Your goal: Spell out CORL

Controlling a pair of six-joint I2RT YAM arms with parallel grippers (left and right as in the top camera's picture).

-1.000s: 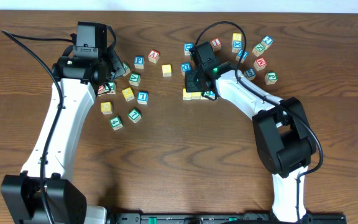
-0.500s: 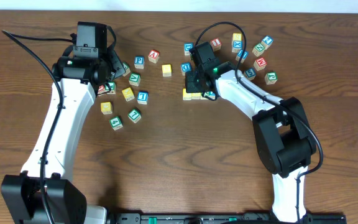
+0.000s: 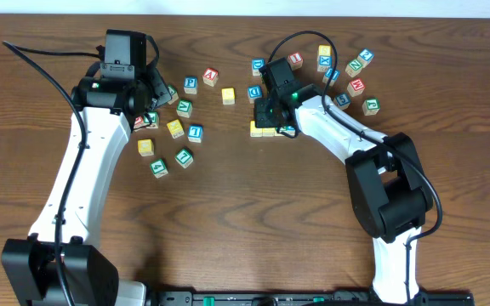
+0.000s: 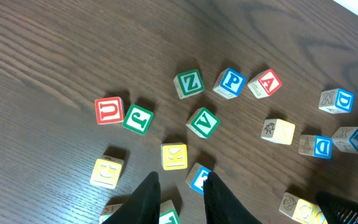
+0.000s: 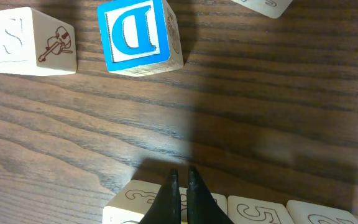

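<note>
**blockhead42:** Four cream-topped cubes from the row of letter cubes [image 5: 253, 210] are caught along the bottom edge of the right wrist view, packed side by side. The outlined letters on them can't be made out tbh. Where on the table is the row placed?

**yam_watcher:** From overhead it's found around the middle of the wooden table [image 3: 245, 212], toward the far side, half buried under the right gripper [image 5: 180, 179]. Two yellow tops are seen at the end nearer the left arm, and one blue-green face pokes out at the other end. The rest is hidden.

**blockhead42:** And the claws?

**yam_watcher:** The right one is pinched fully closed with nothing held. Its tips are set right at the far edge of the end cube, but contact can't be judged. Just past it, a blue D cube [image 5: 138, 34] and an S cube [image 5: 27, 40] are laid apart from the row. The left gripper [image 4: 180, 182] is kept well away over the other cluster, its fingers parted only narrowly, and nothing is seen clamped. A blue-lettered cube [image 4: 197, 179] is seen on the table in the gap, with a yellow K cube [image 4: 174, 155] just ahead. A green Z cube [image 4: 189, 83], blue P cube [image 4: 230, 82], red A cube [image 4: 265, 83] and red U cube [image 4: 109, 110] are scattered further out.
</note>
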